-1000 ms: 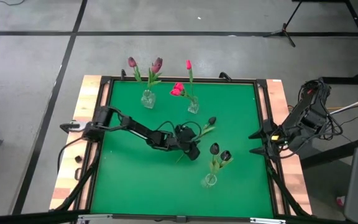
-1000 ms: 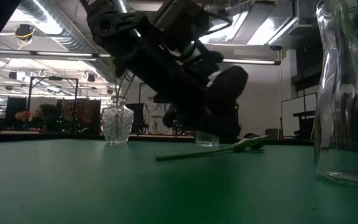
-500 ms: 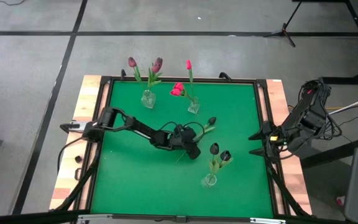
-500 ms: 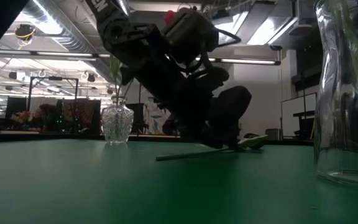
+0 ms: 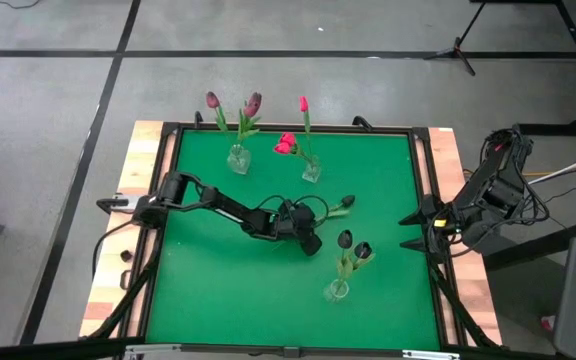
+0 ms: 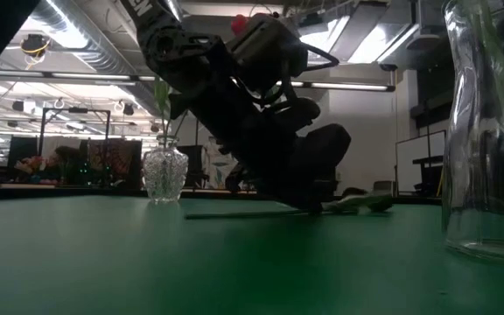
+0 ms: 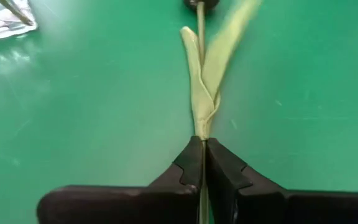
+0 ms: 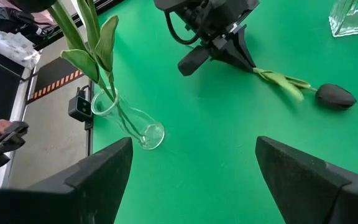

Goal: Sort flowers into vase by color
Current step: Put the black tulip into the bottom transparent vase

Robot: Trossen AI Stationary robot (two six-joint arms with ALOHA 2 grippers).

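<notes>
A dark-headed flower [image 5: 347, 202] lies flat on the green mat, its head [image 8: 335, 96] toward the table's right edge and its pale leaves [image 7: 207, 81] just ahead of my left gripper [image 7: 202, 146]. That gripper is at the table's middle, shut on the stem. Two purple flowers stand in the back left vase [image 5: 238, 158], pink ones in the back middle vase [image 5: 311, 172], and two dark ones in the near vase [image 5: 338, 290]. My right gripper [image 5: 413, 230] waits open at the table's right edge. My left gripper pinches the flower's stem [image 7: 201, 138] between its two fingers, just below the leaves. The fingers slant down from the table's left and lie nearly in line with the stem. The flower lies on the mat, and its bare stem end [image 6: 208, 215] trails behind the fingers.
The near vase [image 8: 132, 127] stands just in front of the lying flower. A black frame [image 5: 423, 180] borders the mat. Open mat lies at the near left [image 5: 218, 290].
My left gripper has sunk a little onto the mat and shut on the flower's stem. The stem, which sloped across the mat, now lies level in the low view, and the dark head has shifted slightly toward the table's right edge.
</notes>
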